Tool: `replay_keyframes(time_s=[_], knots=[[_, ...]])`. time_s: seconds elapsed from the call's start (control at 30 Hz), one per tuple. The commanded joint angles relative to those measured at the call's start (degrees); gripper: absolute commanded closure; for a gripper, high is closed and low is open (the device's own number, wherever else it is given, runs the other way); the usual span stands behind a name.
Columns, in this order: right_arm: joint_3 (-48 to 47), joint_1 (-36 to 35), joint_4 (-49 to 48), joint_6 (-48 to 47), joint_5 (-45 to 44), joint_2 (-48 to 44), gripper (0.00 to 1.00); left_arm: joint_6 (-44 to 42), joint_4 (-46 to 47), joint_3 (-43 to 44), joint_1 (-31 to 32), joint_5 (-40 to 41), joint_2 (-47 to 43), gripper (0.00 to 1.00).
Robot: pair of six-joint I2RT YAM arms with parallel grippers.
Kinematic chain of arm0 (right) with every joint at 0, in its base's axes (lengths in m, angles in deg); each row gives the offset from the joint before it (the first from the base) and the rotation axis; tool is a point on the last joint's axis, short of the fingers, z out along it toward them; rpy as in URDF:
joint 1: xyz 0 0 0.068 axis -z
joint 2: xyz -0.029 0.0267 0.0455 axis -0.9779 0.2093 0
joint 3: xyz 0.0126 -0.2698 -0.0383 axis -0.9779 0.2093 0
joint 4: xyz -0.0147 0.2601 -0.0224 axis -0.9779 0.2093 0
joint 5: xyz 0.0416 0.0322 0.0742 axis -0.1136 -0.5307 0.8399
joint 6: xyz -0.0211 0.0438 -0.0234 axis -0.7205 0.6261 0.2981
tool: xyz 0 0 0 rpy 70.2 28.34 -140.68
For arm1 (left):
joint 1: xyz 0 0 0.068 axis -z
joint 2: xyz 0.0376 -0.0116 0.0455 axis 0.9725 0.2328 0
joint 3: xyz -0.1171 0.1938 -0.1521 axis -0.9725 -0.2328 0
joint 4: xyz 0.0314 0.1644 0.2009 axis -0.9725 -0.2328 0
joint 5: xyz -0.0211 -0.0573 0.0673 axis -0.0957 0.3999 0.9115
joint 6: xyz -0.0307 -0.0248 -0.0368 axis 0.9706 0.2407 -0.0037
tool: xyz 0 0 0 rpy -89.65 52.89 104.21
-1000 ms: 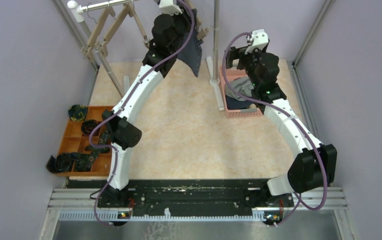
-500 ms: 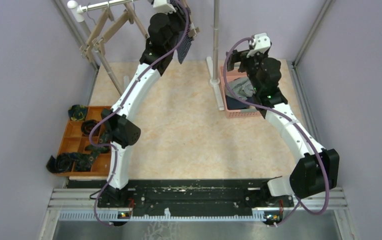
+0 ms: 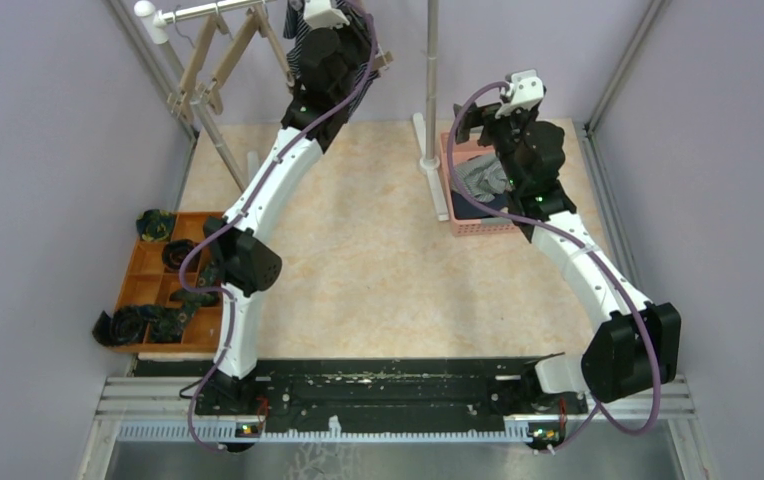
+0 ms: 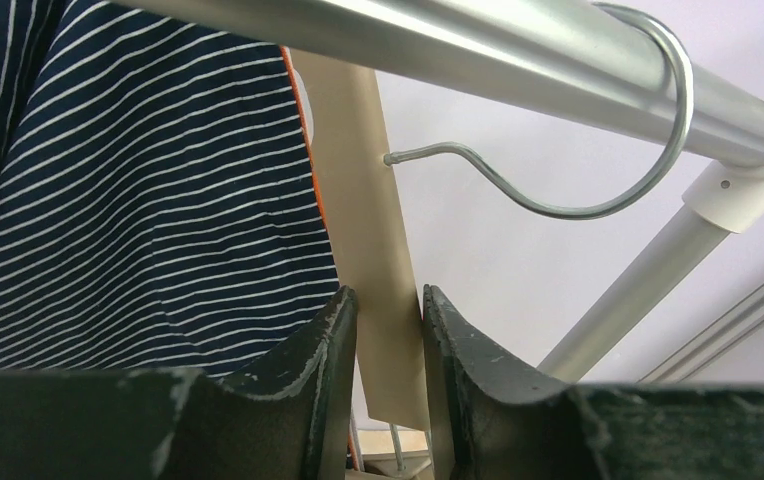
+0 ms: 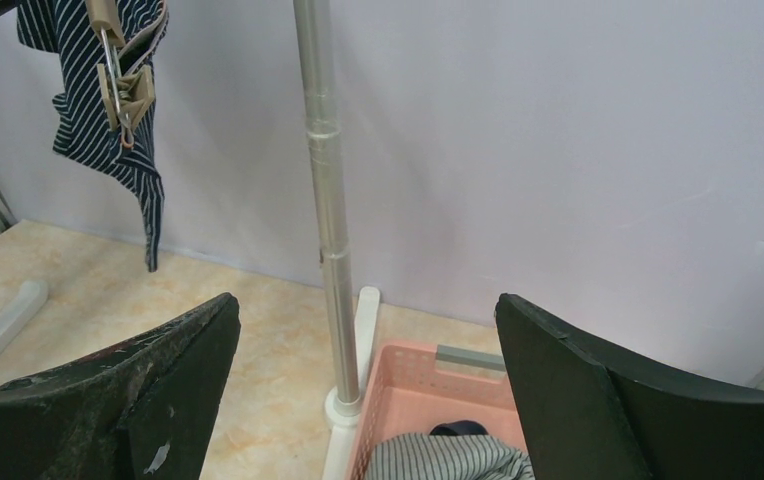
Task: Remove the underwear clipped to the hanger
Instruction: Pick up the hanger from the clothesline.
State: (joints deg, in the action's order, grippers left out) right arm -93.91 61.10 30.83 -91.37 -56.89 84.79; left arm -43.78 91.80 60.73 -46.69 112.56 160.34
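One underwear (image 4: 138, 200), hanger (image 4: 363, 200) beside, rail (image 4: 458, 45) above

This is a robotics lab test cell dressed as a laundry corner: plain lilac wall panels (image 3: 48, 150) held in bare aluminium frame posts (image 3: 618, 65), and two white-and-black robot arms (image 3: 270, 185) bolted to a black base rail (image 3: 388, 385) at the near edge. On the beige marbled tabletop (image 3: 358, 260) stand staged props: a silver metal clothes rail (image 4: 478, 50) at the far left, a pink plastic basket (image 3: 485, 228) at the far right, and an orange compartment tray (image 3: 143, 265) on the left.

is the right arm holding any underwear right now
No, the right fingers are spread wide, nothing gripped between them, above the pink basket.
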Motion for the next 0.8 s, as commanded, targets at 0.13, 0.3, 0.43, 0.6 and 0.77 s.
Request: replay_keyframes(time_s=[0.13,0.3,0.43,0.6,0.77], knots=[[1.19,-0.74,-5.1,-0.06,0.58,-2.37,0.01,-2.71,-0.63,-2.11,-0.49,3.11,-1.47,0.63],[0.9,-0.72,-5.13,0.54,0.86,-1.59,0.01,-3.27,6.71,-1.15,-0.73,-5.84,1.03,0.61],[1.3,-0.79,-5.19,0.32,1.28,-1.64,0.01,-2.78,12.11,-0.33,-0.75,-9.0,3.32,0.6],[1.1,-0.84,-4.92,-0.16,1.56,-1.44,0.01,-0.74,13.16,2.44,-0.8,-8.39,5.6,0.6],[0.62,-0.85,-4.63,0.0,1.8,-0.8,0.01,-1.15,10.59,-0.11,-0.86,-5.41,3.38,0.62]])
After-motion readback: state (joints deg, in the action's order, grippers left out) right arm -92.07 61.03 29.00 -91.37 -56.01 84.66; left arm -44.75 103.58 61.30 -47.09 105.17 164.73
